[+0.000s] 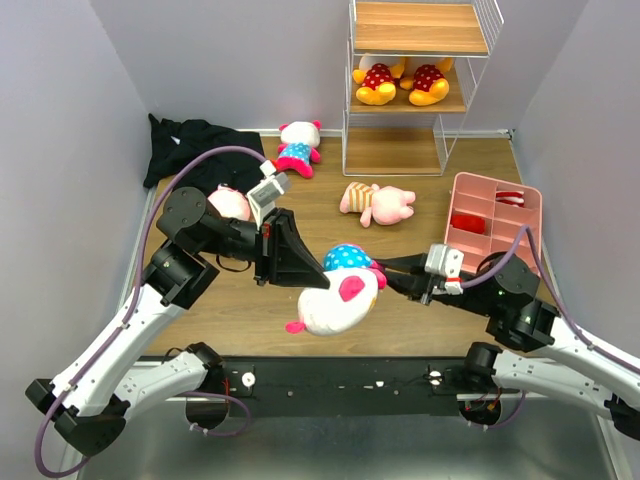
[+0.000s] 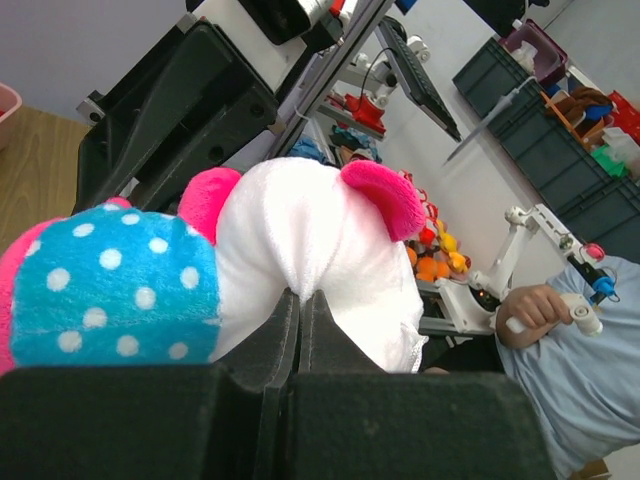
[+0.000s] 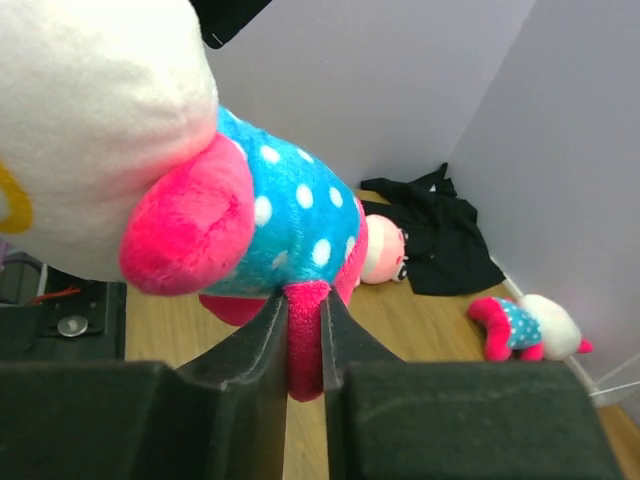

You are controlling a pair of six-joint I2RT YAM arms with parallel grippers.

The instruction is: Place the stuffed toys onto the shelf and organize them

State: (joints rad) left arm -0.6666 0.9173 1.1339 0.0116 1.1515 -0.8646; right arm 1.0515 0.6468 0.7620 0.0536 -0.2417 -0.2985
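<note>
One toy (image 1: 335, 298): left end effector (image 2: 300, 300), right end effector (image 3: 304, 302) pinching; shelf (image 1: 395, 152) well apart.

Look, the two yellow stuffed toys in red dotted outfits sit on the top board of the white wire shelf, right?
No. The two yellow stuffed toys in red dotted outfits sit on the middle board of the white wire shelf; the top external view shows it.

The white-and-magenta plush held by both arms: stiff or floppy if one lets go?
Probably floppy: the white-and-magenta toy dents where the left tool pinches its head. Likely light, since the right tool grips only one thin magenta limb. It may swing if either releases.
</note>
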